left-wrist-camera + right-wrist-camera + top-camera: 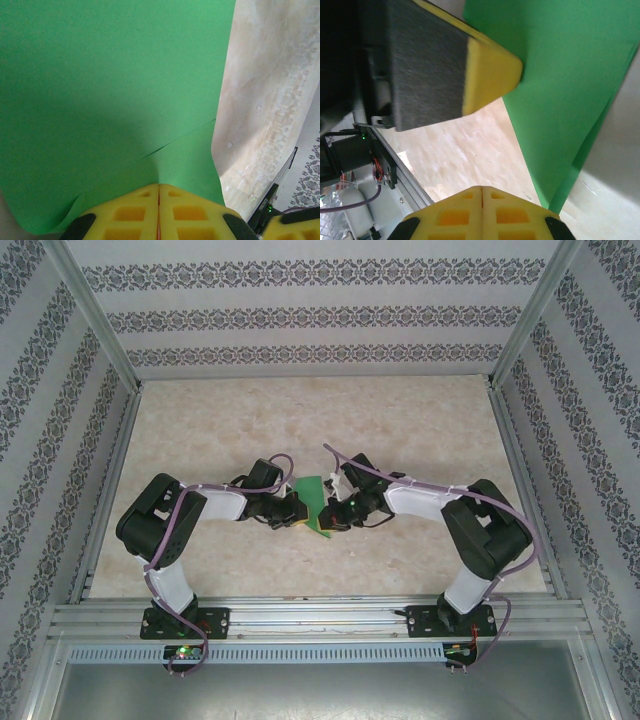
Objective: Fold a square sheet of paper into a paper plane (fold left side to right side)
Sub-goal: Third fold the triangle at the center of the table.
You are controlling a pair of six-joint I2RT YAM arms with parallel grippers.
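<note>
Green sheet (312, 500) sits at the middle of the desk (420, 420), where both arms meet. Left fingers (125, 215) are clenched on its near edge. Left wrist view shows a slanting crease line and a wavy lifted edge. Right fingers (512, 217) are clenched and empty, just beside the sheet. Right wrist view shows two layers along its side.

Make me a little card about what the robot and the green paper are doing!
Paper: green sheet, one layer folded over another
Where: middle of the table, between both arms
Left fingers: shut, tips against the paper
Right fingers: shut, beside the paper, holding nothing
</note>
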